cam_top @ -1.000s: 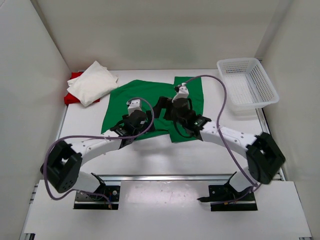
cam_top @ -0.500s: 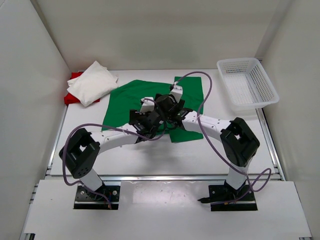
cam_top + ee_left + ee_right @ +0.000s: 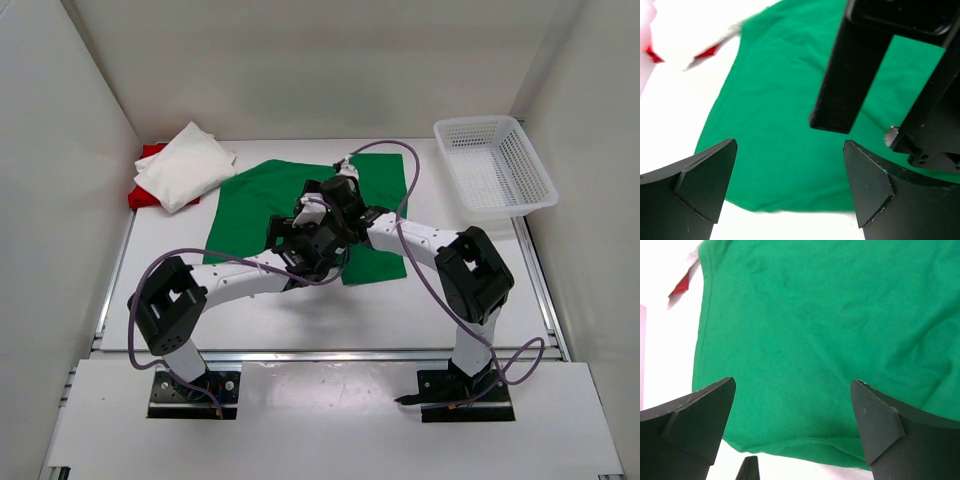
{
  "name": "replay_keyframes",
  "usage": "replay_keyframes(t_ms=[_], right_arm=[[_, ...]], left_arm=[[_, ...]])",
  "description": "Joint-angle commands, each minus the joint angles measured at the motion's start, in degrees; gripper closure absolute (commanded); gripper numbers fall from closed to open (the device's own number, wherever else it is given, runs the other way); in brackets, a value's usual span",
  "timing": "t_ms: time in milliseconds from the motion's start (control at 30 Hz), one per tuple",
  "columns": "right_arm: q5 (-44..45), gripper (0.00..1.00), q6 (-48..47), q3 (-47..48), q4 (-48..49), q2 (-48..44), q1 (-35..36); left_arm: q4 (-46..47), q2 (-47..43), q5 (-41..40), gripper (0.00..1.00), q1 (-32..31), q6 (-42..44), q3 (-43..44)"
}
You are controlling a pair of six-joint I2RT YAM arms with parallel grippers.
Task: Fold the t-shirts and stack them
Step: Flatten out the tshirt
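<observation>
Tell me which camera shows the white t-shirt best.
Top external: the white t-shirt lies whole and folded on the red t-shirt at the far left of the table. The left wrist catches only a blurred, overexposed corner of it; the right wrist barely a white sliver at its frame edge.

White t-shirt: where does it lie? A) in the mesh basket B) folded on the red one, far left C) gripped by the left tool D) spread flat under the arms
B: the white t-shirt sits folded atop the red t-shirt at far left.
</observation>
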Motion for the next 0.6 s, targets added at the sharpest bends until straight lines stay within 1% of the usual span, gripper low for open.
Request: replay_keyframes(t_ms=[0,33,67,100,133,200,267,300,333,367,400,433,467,500,533,567], right_arm=[[3.26,0.01,-2.67,8.16,-5.74,0.69,3.56],[4.24,0.01,-3.11,8.87,-5.86,0.86,3.74],[2.94,0.01,-2.68,9.05,-5.34,0.69,3.39],[0.41,0.0,-2.76,9.4,-5.25,1.29,2.78],[0.38,0.01,-2.68,11.49,-7.77,2.17,2.51],[2.66,0.01,-3.47,15.27,-11.29,3.66,3.47],[0.57,0.01,-3.56,13.72,-9.48,3.5,3.13],[-1.62,0.01,-3.03,10.75,-6.59,2.63,2.17],[-4.16,0.01,-3.64,5.42,-0.48,0.79,1.29],[-7.23,0.01,-2.08,-0.29,5.5,-1.84,-0.11],[-10.74,0.01,-1.89,-3.05,8.43,-3.34,-1.34],[-15.22,0.01,-1.89,-8.12,13.77,-5.79,-3.53],[-16.04,0.01,-1.19,-9.91,14.17,-8.17,-5.9],[-16.31,0.0,-1.44,-11.93,12.61,-8.71,-7.14],[-15.71,0.01,-3.19,-12.56,9.46,-10.63,-8.72],[-14.22,0.01,-5.64,-12.13,4.91,-12.48,-10.13]], left_arm=[[0.75,-1.39,-1.56,0.02,-1.84,1.06,3.61],[3.9,-2.09,-2.7,0.02,-2.45,3.5,2.65],[5.06,-2.27,-2.97,0.01,-2.46,5.01,2.12],[3.51,-2.45,-2.02,0.01,-1.85,3.37,2.9],[-0.51,-1.75,-1.05,0.02,-1.32,1.79,4.73],[-1.78,-1.22,-1.74,0.01,-1.05,0.54,5.19],[-1.52,-1.75,0.53,0.01,-0.27,-0.34,4.67],[-1.0,-2.18,1.93,0.01,0.7,-0.51,3.88],[-1.51,-2.62,2.47,0.02,0.45,-1.12,3.53],[-0.39,-3.67,7.35,0.02,1.4,-0.78,2.22],[-0.29,-4.64,9.31,0.01,2.28,-1.13,1.42],[-0.81,-5.87,13.94,0.01,4.9,-2.87,-0.15],[-1.51,-8.58,16.86,0.02,8.23,-3.67,-1.56],[-1.34,-10.43,22.72,0.01,10.18,-5.16,-3.05],[1.35,-14.28,29.91,0.02,14.38,-5.69,-6.72],[3.82,-18.23,33.29,0.01,18.86,-6.13,-11.02]])
